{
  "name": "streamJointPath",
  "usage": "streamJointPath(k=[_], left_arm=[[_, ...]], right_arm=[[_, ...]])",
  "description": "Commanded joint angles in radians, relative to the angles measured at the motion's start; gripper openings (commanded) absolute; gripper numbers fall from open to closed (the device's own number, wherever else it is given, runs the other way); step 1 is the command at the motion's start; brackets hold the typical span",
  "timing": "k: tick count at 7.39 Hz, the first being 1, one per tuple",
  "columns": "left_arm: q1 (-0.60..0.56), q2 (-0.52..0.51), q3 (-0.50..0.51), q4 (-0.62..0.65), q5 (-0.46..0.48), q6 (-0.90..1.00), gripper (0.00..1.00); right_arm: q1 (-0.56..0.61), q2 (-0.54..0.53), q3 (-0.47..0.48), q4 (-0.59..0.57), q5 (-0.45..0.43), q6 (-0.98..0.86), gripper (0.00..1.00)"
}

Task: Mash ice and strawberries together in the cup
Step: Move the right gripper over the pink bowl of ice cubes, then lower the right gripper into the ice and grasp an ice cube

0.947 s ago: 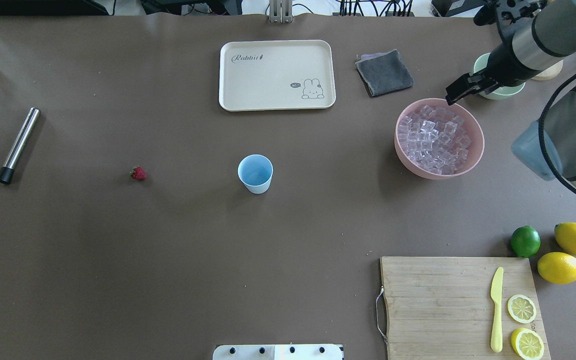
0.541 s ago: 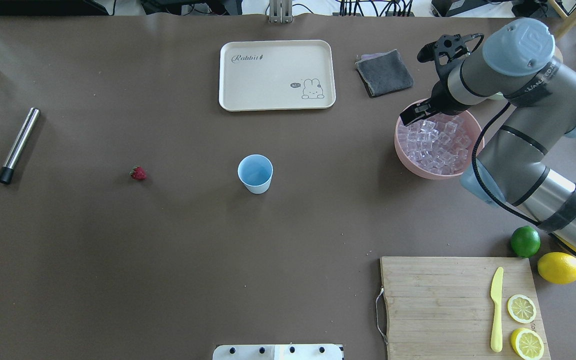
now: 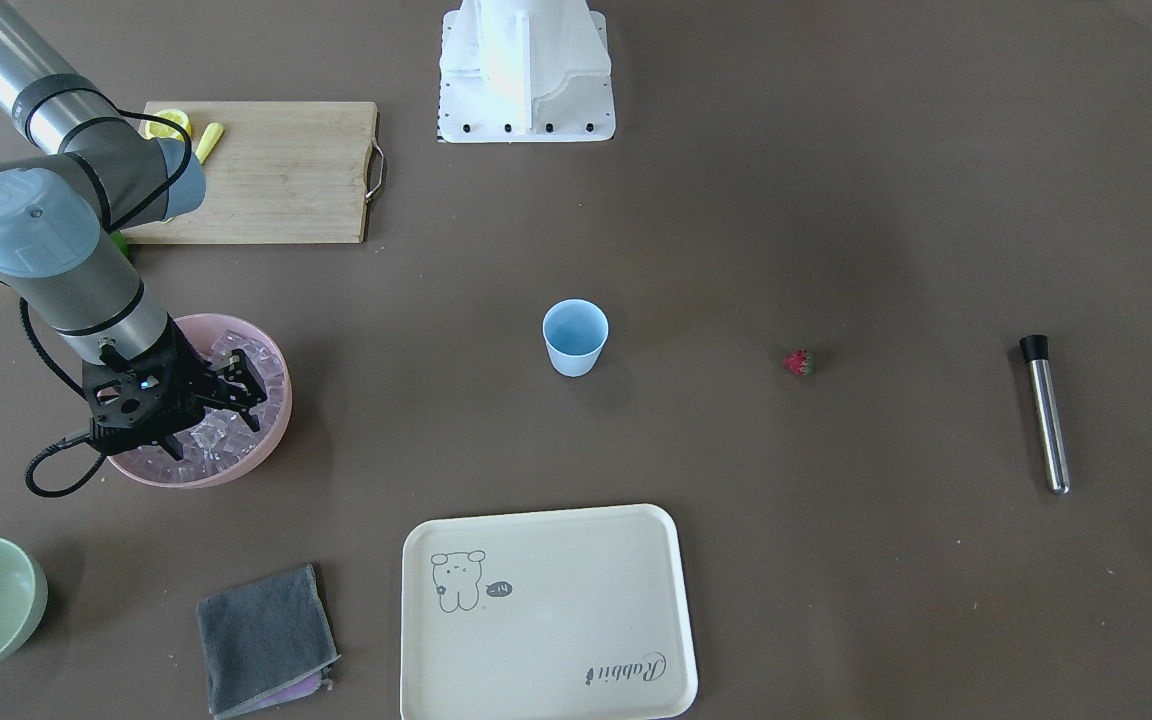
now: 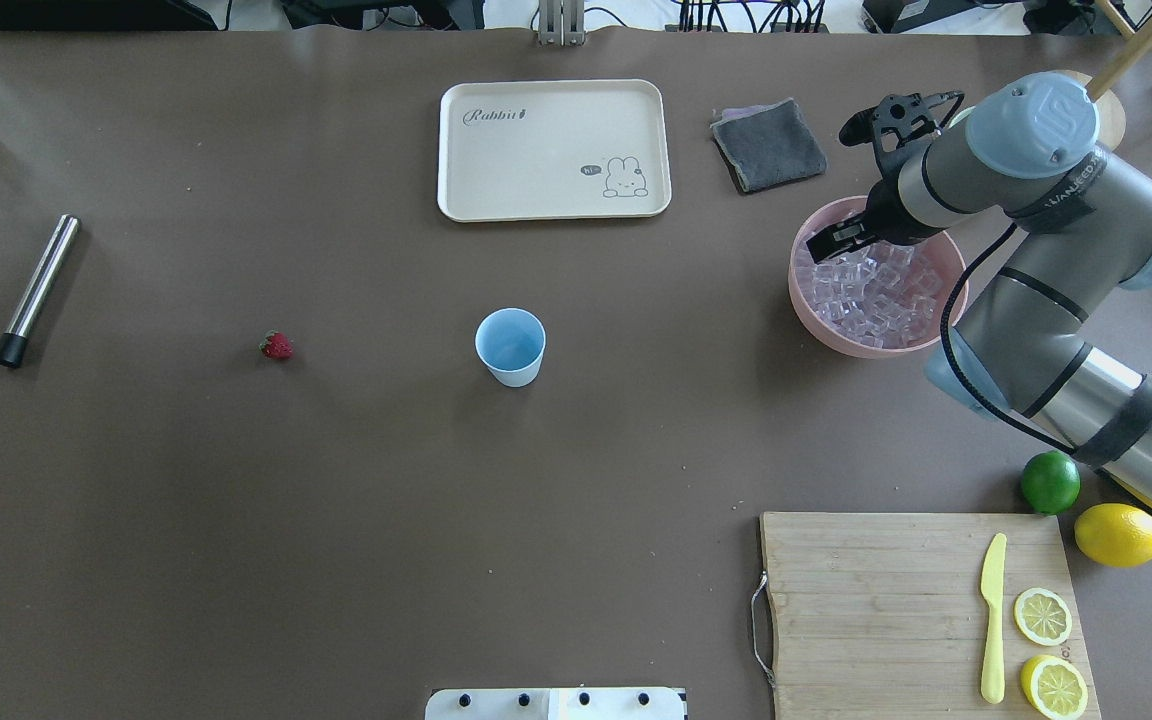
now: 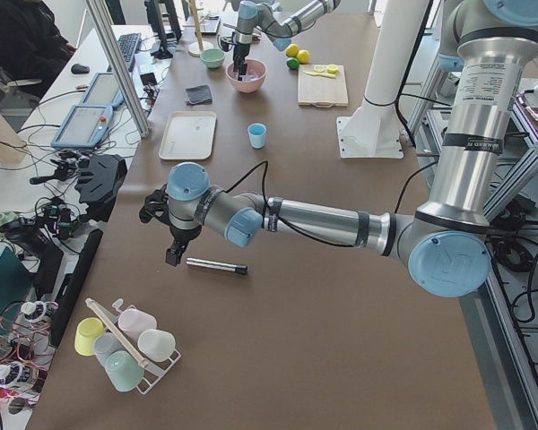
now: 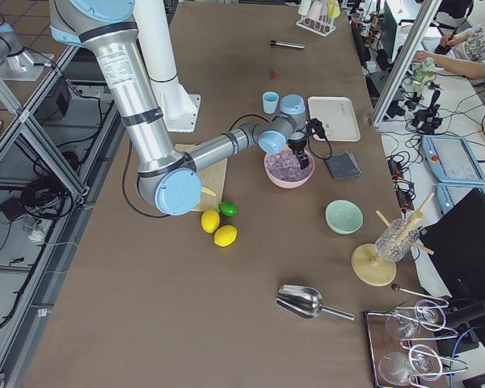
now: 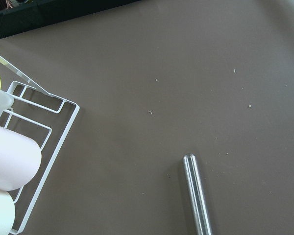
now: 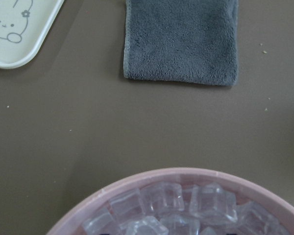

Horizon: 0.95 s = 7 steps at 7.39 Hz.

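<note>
A: Where is the right gripper [image 4: 829, 240] held?
B: Over the ice [image 4: 876, 295] in the pink bowl [image 4: 816, 325], fingers parted, nothing gripped.
A: And the left gripper [image 5: 173, 255]?
B: It is seen only side-on, above the metal rod [image 5: 217, 265]; it is open and holds nothing.
A: The cup [image 4: 510, 346]?
B: It is set upright mid-table, well apart from the bowl; the strawberry [image 4: 276, 346] is laid between it and the rod.
</note>
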Motion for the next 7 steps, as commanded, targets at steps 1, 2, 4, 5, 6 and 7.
streamJointPath(k=[1, 2, 4, 5, 6, 7], left_arm=[[0.006, -0.001, 0.004, -0.004, 0.0, 0.0, 0.97], [0.008, 0.0, 0.006, -0.016, 0.0, -0.002, 0.97], [0.008, 0.002, 0.006, -0.016, 0.0, -0.002, 0.97], [0.008, 0.002, 0.006, -0.016, 0.0, -0.002, 0.97], [0.008, 0.002, 0.006, -0.016, 0.0, -0.002, 0.97], [0.008, 0.002, 0.004, -0.016, 0.0, -0.002, 0.97]], right_arm=[[0.002, -0.014, 0.014, 0.001, 0.02, 0.032, 0.76], [0.011, -0.017, 0.03, 0.001, 0.035, 0.032, 0.76], [0.012, -0.046, 0.039, 0.002, 0.042, 0.033, 0.75], [0.01, -0.049, 0.031, 0.004, 0.037, 0.033, 0.75], [0.01, -0.061, 0.04, 0.004, 0.039, 0.033, 0.75], [0.007, -0.062, 0.039, 0.004, 0.037, 0.035, 0.72]])
